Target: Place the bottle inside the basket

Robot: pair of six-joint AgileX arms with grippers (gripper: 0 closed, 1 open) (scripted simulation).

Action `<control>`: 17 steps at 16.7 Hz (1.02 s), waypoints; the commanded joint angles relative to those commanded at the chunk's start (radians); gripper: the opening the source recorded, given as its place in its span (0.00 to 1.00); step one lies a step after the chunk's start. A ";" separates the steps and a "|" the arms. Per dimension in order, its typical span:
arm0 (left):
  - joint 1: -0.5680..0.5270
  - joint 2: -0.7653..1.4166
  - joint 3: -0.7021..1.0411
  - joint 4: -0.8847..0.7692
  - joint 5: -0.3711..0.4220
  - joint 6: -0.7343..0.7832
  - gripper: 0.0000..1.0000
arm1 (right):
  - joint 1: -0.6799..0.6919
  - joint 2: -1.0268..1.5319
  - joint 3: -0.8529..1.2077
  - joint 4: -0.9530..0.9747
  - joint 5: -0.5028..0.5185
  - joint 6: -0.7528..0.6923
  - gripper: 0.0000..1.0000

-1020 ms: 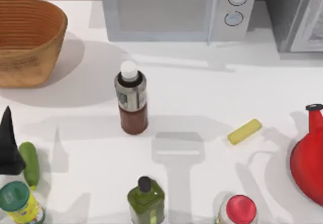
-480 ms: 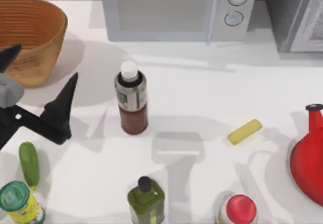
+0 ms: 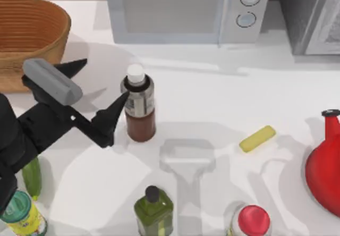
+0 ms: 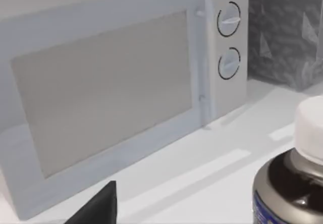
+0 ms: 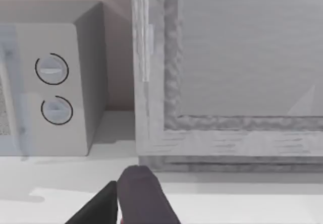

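The left gripper (image 3: 98, 87) is spread wide just beside the bottle (image 3: 139, 110), not touching it, with the basket (image 3: 29, 39) behind the gripper.

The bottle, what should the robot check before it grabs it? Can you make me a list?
1. Bottle standing upright on the table: ok.
2. Left gripper open wide enough: ok, its fingers are spread apart.
3. Gripper lined up on the bottle: not ok yet; one fingertip is right beside the label, the other sits farther off toward the basket.
4. Bottle between the fingers: not ok, it is beside them.
5. Basket free to receive it: ok as far as the part in view shows.
6. Olive-green bottle out of the way: ok, it stands well apart.
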 joint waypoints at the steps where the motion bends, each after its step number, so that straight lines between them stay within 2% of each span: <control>1: 0.001 0.066 0.000 0.062 0.016 -0.010 1.00 | 0.000 0.000 0.000 0.000 0.000 0.000 1.00; 4: -0.006 0.229 -0.016 0.221 0.056 -0.039 1.00 | 0.000 0.000 0.000 0.000 0.000 0.000 1.00; 7: -0.021 0.317 -0.040 0.307 0.079 -0.057 1.00 | 0.000 0.000 0.000 0.000 0.000 0.000 1.00; 13: -0.019 0.322 -0.040 0.311 0.080 -0.058 1.00 | 0.000 0.000 0.000 0.000 0.000 0.000 1.00; 17: -0.025 0.301 0.010 0.242 0.076 -0.060 1.00 | 0.000 0.000 0.000 0.000 0.000 0.000 1.00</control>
